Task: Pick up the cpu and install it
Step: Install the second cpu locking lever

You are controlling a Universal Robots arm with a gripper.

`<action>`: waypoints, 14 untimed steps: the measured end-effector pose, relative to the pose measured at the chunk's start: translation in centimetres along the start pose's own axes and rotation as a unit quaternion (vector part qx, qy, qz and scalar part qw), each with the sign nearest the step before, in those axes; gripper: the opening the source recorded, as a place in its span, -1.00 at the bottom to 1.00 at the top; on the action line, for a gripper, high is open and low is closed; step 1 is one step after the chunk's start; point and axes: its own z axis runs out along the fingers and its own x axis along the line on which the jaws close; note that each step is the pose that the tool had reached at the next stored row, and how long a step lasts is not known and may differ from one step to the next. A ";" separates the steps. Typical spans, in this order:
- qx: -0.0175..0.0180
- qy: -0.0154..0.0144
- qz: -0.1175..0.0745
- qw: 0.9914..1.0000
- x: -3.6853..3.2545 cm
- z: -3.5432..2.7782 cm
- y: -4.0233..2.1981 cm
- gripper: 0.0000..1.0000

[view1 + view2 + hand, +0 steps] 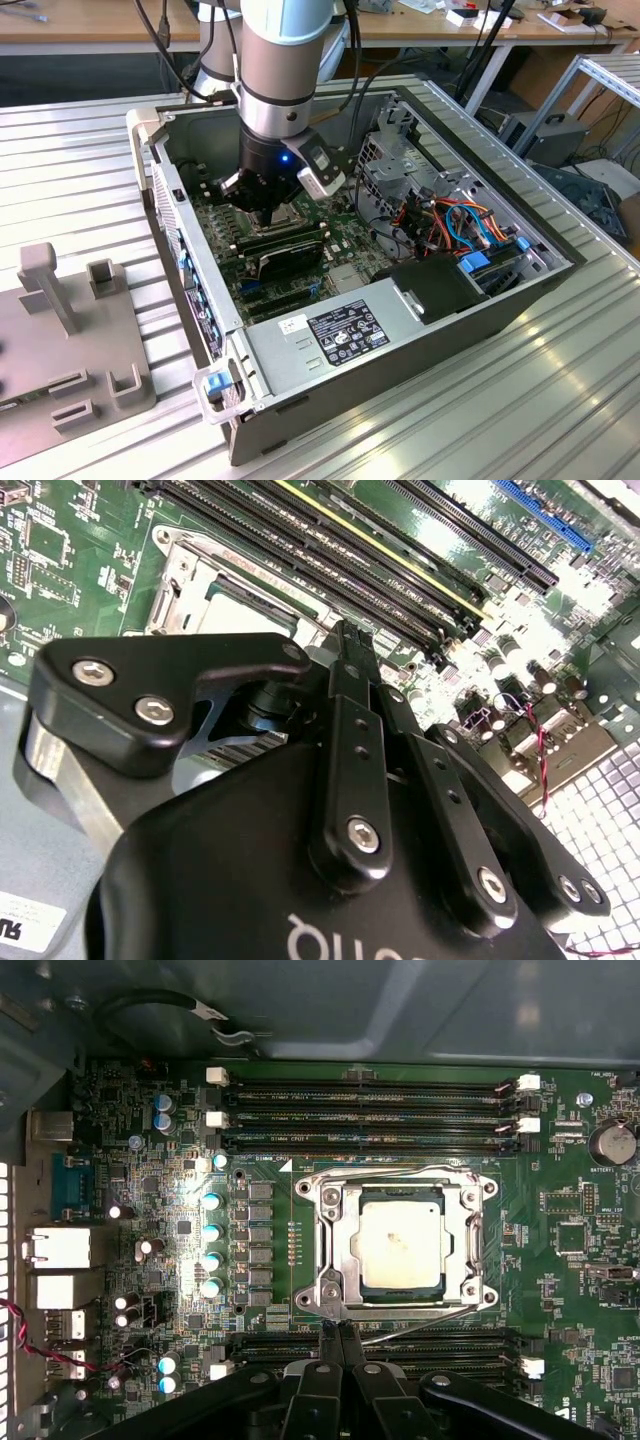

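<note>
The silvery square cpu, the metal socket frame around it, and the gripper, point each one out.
silvery square cpu (402,1243), first wrist view, centre of its metal face
metal socket frame (331,1250), first wrist view, one side bar
gripper (337,1331), first wrist view, between fingertips

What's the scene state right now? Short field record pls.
cpu: lying flat in the socket, silvery face up
socket: metal frame around the cpu
gripper: jaws shut, empty, beside the socket's edge
memory slots: rows on both sides of the socket
computer case: open, arm reaching in over the motherboard
</note>
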 end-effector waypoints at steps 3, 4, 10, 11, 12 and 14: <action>0.000 0.000 0.000 1.000 0.01 0.10 -0.01 -0.79; 0.000 0.000 0.000 1.000 0.01 0.15 -0.01 -0.79; 0.000 0.000 0.000 1.000 0.19 0.47 -0.02 -0.79; 0.000 0.000 0.000 1.000 0.26 0.54 -0.03 -0.79; 0.000 0.000 0.000 1.000 0.31 0.60 -0.03 -0.79; 0.000 0.000 0.000 1.000 0.42 0.72 -0.04 -0.79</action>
